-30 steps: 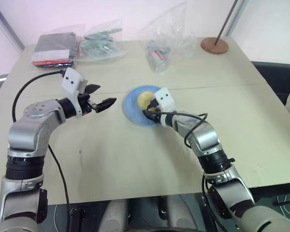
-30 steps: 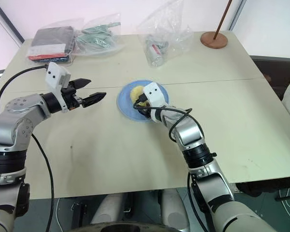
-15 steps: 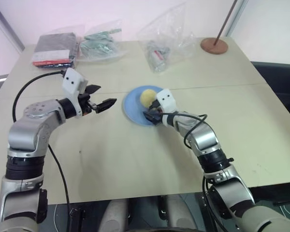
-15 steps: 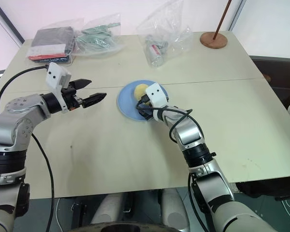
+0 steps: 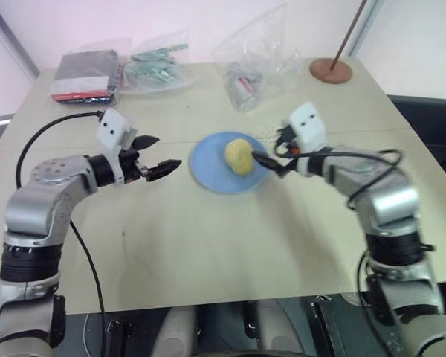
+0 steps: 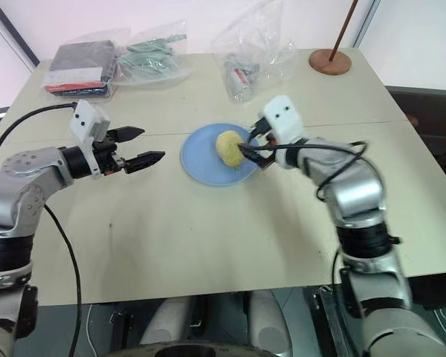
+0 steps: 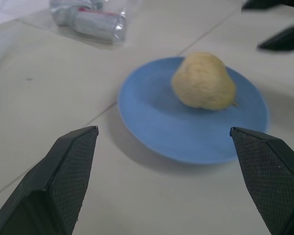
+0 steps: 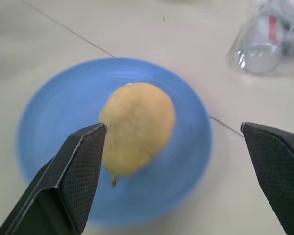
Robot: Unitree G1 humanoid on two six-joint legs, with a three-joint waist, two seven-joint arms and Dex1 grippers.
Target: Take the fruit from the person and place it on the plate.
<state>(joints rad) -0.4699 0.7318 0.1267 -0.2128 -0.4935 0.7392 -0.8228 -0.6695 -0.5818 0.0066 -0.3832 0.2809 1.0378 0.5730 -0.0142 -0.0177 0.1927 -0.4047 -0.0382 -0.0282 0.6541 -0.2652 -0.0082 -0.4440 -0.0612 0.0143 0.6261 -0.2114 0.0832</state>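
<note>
The pale yellow fruit (image 5: 238, 156) lies on the light-blue plate (image 5: 208, 169) in the middle of the table, and nothing touches it. My right gripper (image 5: 270, 149) hangs open just right of the plate and above the table, its fingers pointing at the fruit (image 8: 137, 125). Left of the plate my left gripper (image 5: 166, 152) stands open and empty, also pointing toward the plate (image 7: 152, 122). The person is out of view.
Clear plastic bags (image 5: 256, 56) with a small bottle lie behind the plate, and more bags (image 5: 157, 65) and a dark packet (image 5: 84, 74) at the back left. A brown round stand base (image 5: 331, 71) with a rod stands back right. A black cable (image 5: 37, 137) loops beside my left arm.
My right gripper opened and let go of the fruit, then rose and drew back to the right. The fruit stays on the plate. My left arm moved slightly.
</note>
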